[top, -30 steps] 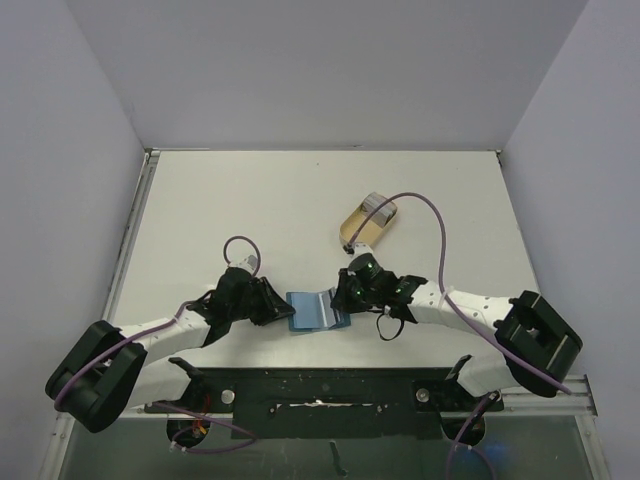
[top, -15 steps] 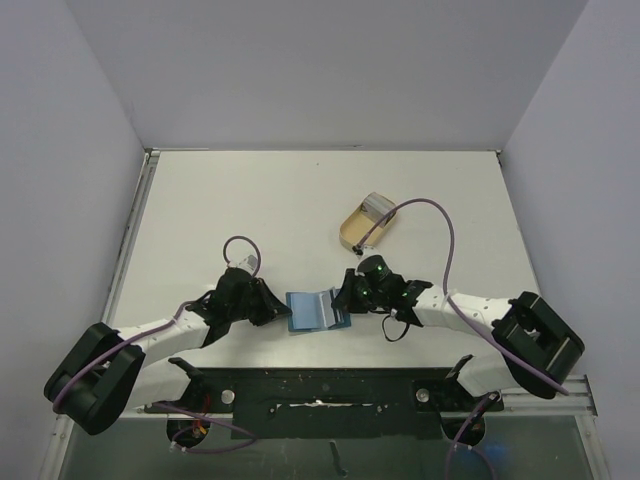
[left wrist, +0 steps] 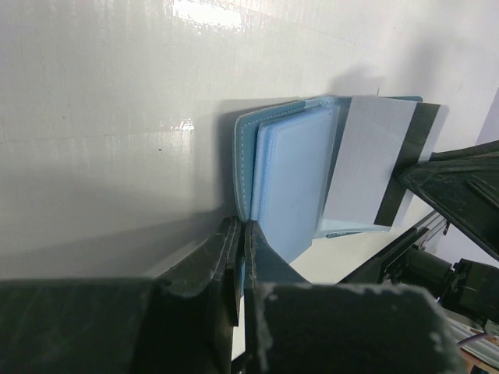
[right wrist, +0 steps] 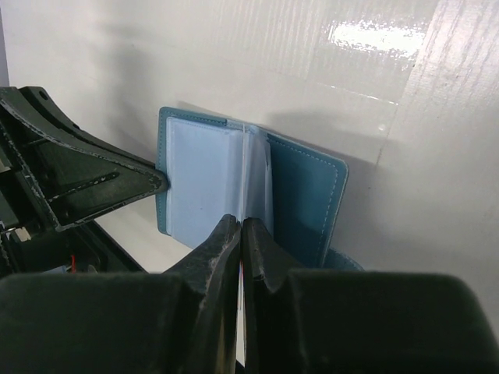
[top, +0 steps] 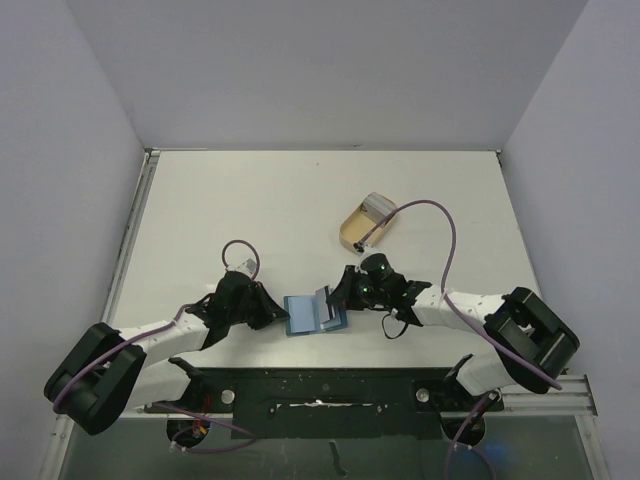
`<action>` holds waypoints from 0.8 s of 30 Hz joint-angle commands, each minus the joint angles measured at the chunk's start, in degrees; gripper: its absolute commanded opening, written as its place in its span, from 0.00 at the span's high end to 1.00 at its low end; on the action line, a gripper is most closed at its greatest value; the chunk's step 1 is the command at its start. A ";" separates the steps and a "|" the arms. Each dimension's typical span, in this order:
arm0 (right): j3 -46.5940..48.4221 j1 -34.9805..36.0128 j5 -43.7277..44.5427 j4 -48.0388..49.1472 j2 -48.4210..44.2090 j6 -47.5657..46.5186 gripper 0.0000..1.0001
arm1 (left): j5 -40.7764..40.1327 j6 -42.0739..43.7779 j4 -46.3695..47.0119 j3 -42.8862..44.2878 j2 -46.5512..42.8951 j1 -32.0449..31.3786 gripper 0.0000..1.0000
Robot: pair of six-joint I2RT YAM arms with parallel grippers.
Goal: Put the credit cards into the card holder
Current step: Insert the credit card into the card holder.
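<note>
The blue card holder (top: 305, 314) lies open on the table between both arms. My left gripper (top: 277, 316) is shut on its left edge; in the left wrist view the jaws (left wrist: 243, 227) pinch the blue cover (left wrist: 290, 175). My right gripper (top: 340, 299) is shut on a grey credit card (top: 327, 303), held on edge over the holder's right half. That card (left wrist: 366, 160) shows a dark stripe in the left wrist view. In the right wrist view the gripper (right wrist: 242, 224) holds the card (right wrist: 257, 175) edge-on at the holder's (right wrist: 204, 175) fold. Another credit card (top: 376, 206) lies in the tan dish.
A tan oval dish (top: 358, 231) sits behind the right arm, toward the table's middle right. The left gripper's fingers (right wrist: 93, 181) show at the left of the right wrist view. The black base rail (top: 320, 385) runs along the near edge.
My left gripper has shut on the card holder's left edge. The right gripper has shifted slightly left with the card, which now stands over the holder's right half.
</note>
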 commanded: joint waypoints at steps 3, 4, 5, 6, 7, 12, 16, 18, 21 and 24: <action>-1.02 0.36 -1.20 6.30 2.73 2.00 1.00 | -0.82 0.78 2.69 -0.53 -0.15 0.18 1.00; -1.01 0.51 -1.06 6.23 3.07 2.09 1.00 | -0.80 0.76 2.74 -0.69 -0.15 0.18 1.00; -1.00 0.67 -1.05 6.33 3.41 2.33 0.99 | -0.82 0.68 2.82 -0.76 -0.15 0.16 1.00; -1.09 0.78 -1.05 6.48 3.60 2.51 0.99 | -0.82 0.62 2.96 -0.80 -0.15 0.17 1.00; -1.09 0.95 -1.13 6.83 3.83 2.73 0.99 | -0.82 0.58 3.05 -0.88 -0.15 0.16 1.00; -0.97 1.19 -1.30 7.22 4.00 3.35 0.97 | -0.74 0.55 3.47 -0.99 0.32 0.17 1.00; -1.26 1.34 -1.62 7.96 3.36 4.15 0.98 | -0.64 0.49 3.80 -1.07 0.79 0.16 1.00; -1.18 1.49 -1.54 7.92 2.82 4.15 0.98 | -0.63 0.29 4.12 -1.20 0.88 0.17 1.00; -1.18 1.63 -1.07 7.82 1.69 3.84 0.98 | -0.52 -0.07 4.67 -1.51 1.14 0.17 1.00; -1.25 1.62 -0.16 6.81 0.77 3.67 0.99 | -0.43 -0.21 4.86 -1.51 1.19 0.21 1.00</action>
